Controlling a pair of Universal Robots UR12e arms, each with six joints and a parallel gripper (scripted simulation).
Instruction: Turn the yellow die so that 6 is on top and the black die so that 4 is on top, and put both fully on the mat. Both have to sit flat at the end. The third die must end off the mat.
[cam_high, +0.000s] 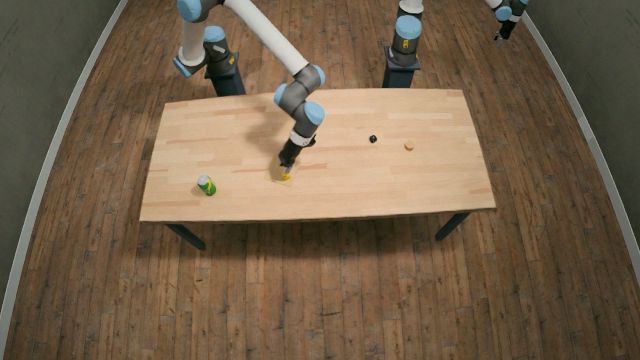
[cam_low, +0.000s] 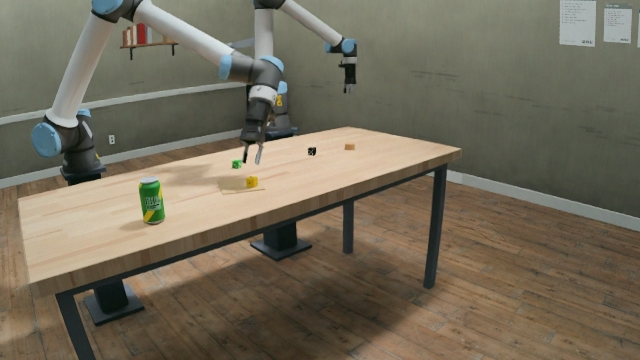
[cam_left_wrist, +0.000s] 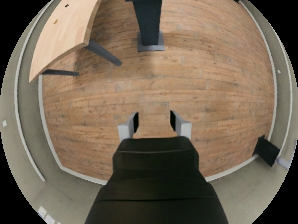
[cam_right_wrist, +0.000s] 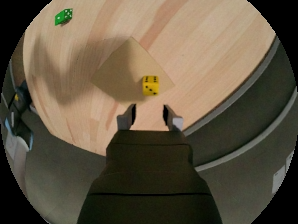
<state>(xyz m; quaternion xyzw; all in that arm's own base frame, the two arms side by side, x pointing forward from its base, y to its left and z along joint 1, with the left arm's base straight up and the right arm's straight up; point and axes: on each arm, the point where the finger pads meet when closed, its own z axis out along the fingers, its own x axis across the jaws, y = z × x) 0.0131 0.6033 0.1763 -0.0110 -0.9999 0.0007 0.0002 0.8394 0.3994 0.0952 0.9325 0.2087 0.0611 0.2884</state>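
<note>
The yellow die (cam_high: 286, 176) (cam_low: 252, 181) (cam_right_wrist: 150, 85) rests on the thin tan mat (cam_high: 273, 175) (cam_low: 232, 188) (cam_right_wrist: 116, 75), close to one corner. One face shows three pips and another several; I cannot tell which is on top. The black die (cam_high: 373, 139) (cam_low: 312, 151) (cam_left_wrist: 66, 5) lies far off the mat; its top is too small to read. The green die (cam_low: 236, 164) (cam_right_wrist: 63, 17) lies off the mat. My right gripper (cam_high: 285, 169) (cam_low: 251, 162) (cam_right_wrist: 149, 110) is open, tilted and empty above the yellow die. My left gripper (cam_high: 498, 41) (cam_low: 348, 91) (cam_left_wrist: 154, 117) is open and empty, away from the table.
A green can (cam_high: 207, 185) (cam_low: 151, 201) stands upright on the table (cam_high: 225, 205) (cam_low: 195, 210), to the mat's left in the top and exterior views. A small orange-brown block (cam_high: 409, 145) (cam_low: 349, 147) lies beyond the black die. The right arm hides the green die in the top view.
</note>
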